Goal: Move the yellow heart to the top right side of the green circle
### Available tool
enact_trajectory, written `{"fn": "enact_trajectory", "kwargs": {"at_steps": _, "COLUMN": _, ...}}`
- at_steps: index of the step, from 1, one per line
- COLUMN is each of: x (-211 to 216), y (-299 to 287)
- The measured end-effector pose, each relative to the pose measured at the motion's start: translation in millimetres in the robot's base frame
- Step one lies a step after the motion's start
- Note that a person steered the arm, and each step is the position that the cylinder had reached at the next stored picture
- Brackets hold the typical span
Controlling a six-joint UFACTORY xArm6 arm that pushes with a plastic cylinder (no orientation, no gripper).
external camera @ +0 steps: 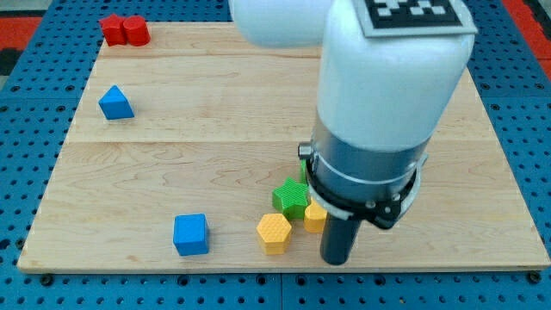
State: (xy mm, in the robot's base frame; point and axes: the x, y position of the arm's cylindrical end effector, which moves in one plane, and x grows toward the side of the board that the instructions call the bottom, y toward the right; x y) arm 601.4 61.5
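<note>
**Operator:** Camera view, the only one supplied: what is the task status?

**Technician:** You should treat the task as unfinished, possibly barely begun. No block you can positively identify as the yellow heart or the green circle is on show. A yellow block (315,217) sits just left of the rod, partly hidden by the arm (379,129); its shape cannot be made out, so it may be the heart. A green block (291,197), star-like in outline, touches it on the upper left. The circle may be hidden behind the arm.

**Operator:** Where is the end effector, and does it hold anything?

**Technician:** You have no gripper, only a plain dark rod, so nothing opens, closes or is held. My tip (336,261) rests near the view's bottom, just right of the partly hidden yellow block and close to touching it.

**Operator:** Materials and shapes?

**Technician:** You are working on a pale wooden board (215,103) with visible grain, laid on a blue pegged mat (26,129). The blocks look like matte, hard-edged pieces:
- yellow hexagon (274,232), left of the rod
- blue cube (190,234), further left
- blue triangle (115,102), at the view's left
- two red blocks (124,30), touching, at the top left corner
</note>
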Motion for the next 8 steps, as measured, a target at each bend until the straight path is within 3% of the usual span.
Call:
{"fn": "enact_trajectory", "kwargs": {"at_steps": 2, "x": -2, "y": -61}}
{"fn": "enact_trajectory", "kwargs": {"at_steps": 4, "x": -23, "y": -25}}
{"fn": "enact_trajectory", "kwargs": {"at_steps": 8, "x": -67, "y": -8}}
